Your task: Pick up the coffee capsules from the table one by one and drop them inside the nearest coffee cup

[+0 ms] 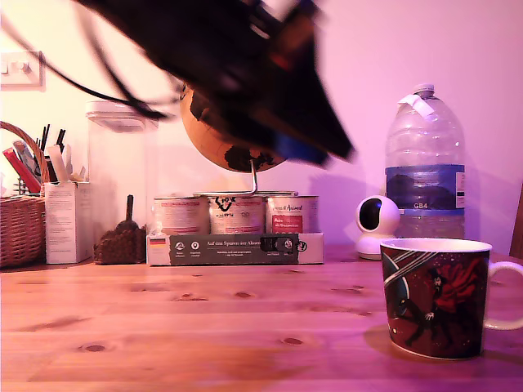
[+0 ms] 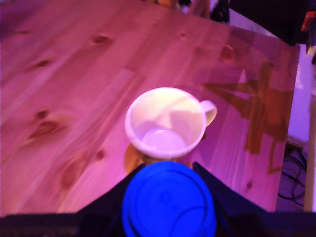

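I see my arm (image 1: 237, 73) raised high above the desk (image 1: 196, 327), blurred, slanting down toward the exterior view's right; the fingers (image 2: 170, 202) pinch the blue capsule (image 2: 169, 200) between them, just short of the coffee cup (image 2: 165, 122) and above it; the capsule's round flat face points at the wrist camera, its long axis running away toward the desk; the cup stands upright, white inside, with nothing in it, handle toward the exterior view's right.

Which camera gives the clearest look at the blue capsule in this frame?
The wrist view: the blue capsule fills the foreground, sharp, between the gripper jaws, with the coffee cup beyond. The exterior view shows only a blurred blue patch on the moving arm.
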